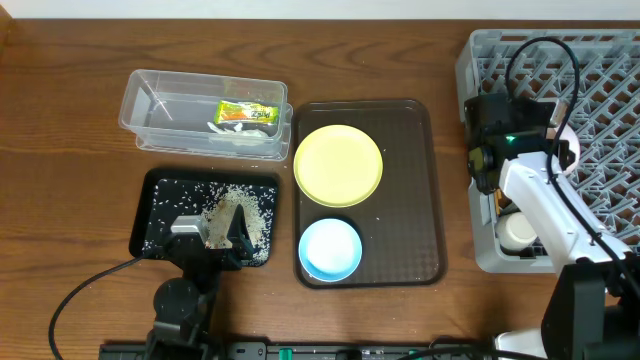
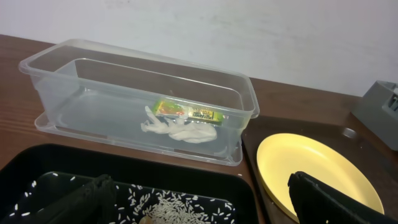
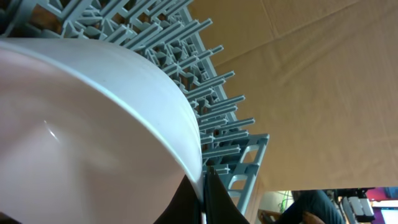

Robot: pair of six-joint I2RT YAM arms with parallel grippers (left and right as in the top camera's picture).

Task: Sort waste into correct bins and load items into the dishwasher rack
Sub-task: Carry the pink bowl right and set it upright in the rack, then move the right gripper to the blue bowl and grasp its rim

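Observation:
My right gripper (image 3: pixel 204 194) is shut on the rim of the white bowl (image 3: pixel 87 137), which it holds on edge against the grey dishwasher rack (image 3: pixel 217 106). From overhead, that bowl (image 1: pixel 518 232) sits near the middle of the rack's (image 1: pixel 600 110) left part under the right gripper (image 1: pixel 503 208). My left gripper (image 2: pixel 199 211) hangs open over the black tray (image 1: pixel 160 190) of rice crumbs (image 1: pixel 235 215). The snack wrapper (image 1: pixel 247 114) lies in the clear tub (image 1: pixel 160 110). A yellow plate (image 1: pixel 338 165) and a light blue bowl (image 1: pixel 330 248) rest on the brown tray (image 1: pixel 410 200).
In the left wrist view a crumpled white scrap (image 2: pixel 177 129) lies beside the wrapper (image 2: pixel 186 112) inside the tub (image 2: pixel 56 74). The plate (image 2: pixel 311 168) is close to the right finger. A black cable loops over the rack (image 1: pixel 545 60).

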